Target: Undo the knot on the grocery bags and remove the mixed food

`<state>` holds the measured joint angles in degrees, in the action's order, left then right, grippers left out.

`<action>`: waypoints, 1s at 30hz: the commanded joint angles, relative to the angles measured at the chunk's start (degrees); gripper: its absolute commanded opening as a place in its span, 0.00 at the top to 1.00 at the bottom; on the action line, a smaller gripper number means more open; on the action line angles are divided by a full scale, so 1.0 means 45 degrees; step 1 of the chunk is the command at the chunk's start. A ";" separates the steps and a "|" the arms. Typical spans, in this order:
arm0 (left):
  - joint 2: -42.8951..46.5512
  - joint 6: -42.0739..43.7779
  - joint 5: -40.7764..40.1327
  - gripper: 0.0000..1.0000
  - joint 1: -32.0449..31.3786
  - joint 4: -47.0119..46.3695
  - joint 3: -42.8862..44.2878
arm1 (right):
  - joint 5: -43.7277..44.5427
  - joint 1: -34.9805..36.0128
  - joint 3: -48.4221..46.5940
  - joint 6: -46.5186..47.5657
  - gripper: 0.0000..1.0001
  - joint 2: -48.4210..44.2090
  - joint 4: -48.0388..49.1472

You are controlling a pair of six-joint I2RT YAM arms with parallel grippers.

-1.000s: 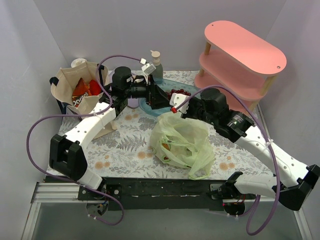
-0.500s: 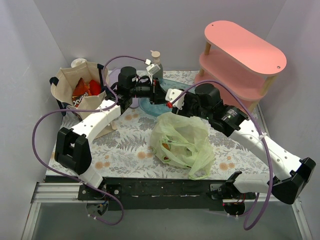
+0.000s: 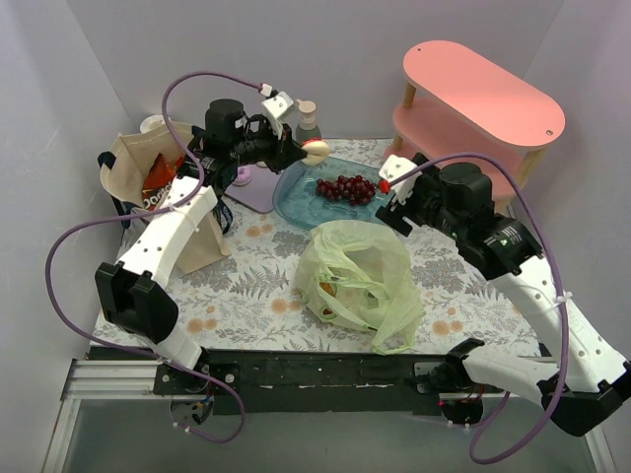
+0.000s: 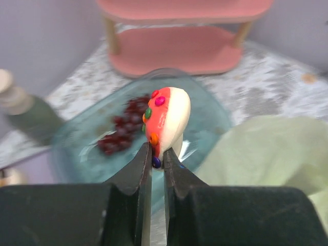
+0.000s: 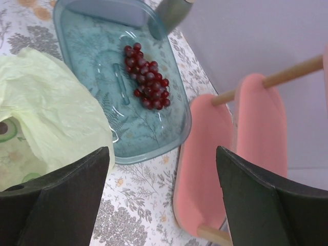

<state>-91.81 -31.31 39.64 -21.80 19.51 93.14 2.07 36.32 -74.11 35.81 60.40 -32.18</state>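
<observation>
My left gripper (image 3: pixel 304 150) (image 4: pixel 157 154) is shut on a cream iced pastry (image 3: pixel 315 149) (image 4: pixel 168 119) with red glaze and coloured dots, held above the back left of the blue tray (image 3: pixel 296 202). A bunch of dark red grapes (image 3: pixel 345 187) (image 5: pixel 147 82) (image 4: pixel 120 130) lies in that tray. My right gripper (image 3: pixel 394 185) (image 5: pixel 164 171) hangs open and empty by the tray's right end. The pale-green bag (image 3: pixel 357 281) (image 5: pixel 46 113) lies slack in front, with food showing inside. Its knot does not show. The canvas tote (image 3: pixel 133 163) at the back left holds a Doritos bag (image 3: pixel 158 179).
A pump bottle (image 3: pixel 309 123) (image 5: pixel 171 13) stands behind the tray. The pink three-tier shelf (image 3: pixel 473 108) (image 5: pixel 256 133) fills the back right, close to my right gripper. A purple flat item (image 3: pixel 254 187) lies left of the tray. Walls close the back and sides.
The left gripper shut on the pastry between the two grippers and lifted it back and left. The right gripper opened and drew away to the right.
</observation>
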 commanded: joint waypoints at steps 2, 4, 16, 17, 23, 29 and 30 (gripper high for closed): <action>0.0773 0.5291 -0.4969 1.00 0.0060 0.1879 -0.0968 | -0.0360 -0.1330 0.0393 -0.1432 0.10 -0.0297 -0.0172; 0.0909 0.6816 -0.5913 1.00 0.0060 0.1740 -0.1904 | -0.0729 -0.1643 0.0491 -0.1513 0.11 -0.0375 -0.0114; -0.2211 0.9399 -1.1342 1.00 0.0060 -0.0468 -0.2420 | -0.1220 -0.2054 0.0589 -0.1650 0.13 -0.0200 -0.0172; -0.2563 0.9573 -1.1541 1.00 0.0060 -0.0468 -0.2147 | -0.1240 -0.2074 0.0589 -0.1650 0.13 -0.0181 -0.0191; -0.4811 1.0784 -1.2107 1.00 0.0157 -0.1227 -0.1128 | -0.1260 -0.2250 0.0823 -0.1650 0.13 -0.0297 -0.0270; -0.5885 1.1938 -1.2305 1.00 0.0314 -0.2888 -0.0875 | -0.1494 -0.2718 0.1096 -0.1766 0.14 -0.0551 -0.0406; -0.5964 1.1996 -1.2304 1.00 0.0352 -0.3025 -0.0816 | -0.1571 -0.2854 0.1136 -0.1786 0.14 -0.0571 -0.0407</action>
<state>-118.93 18.76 -14.04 -20.95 12.97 86.06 -3.46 25.06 -70.00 28.82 59.55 -34.59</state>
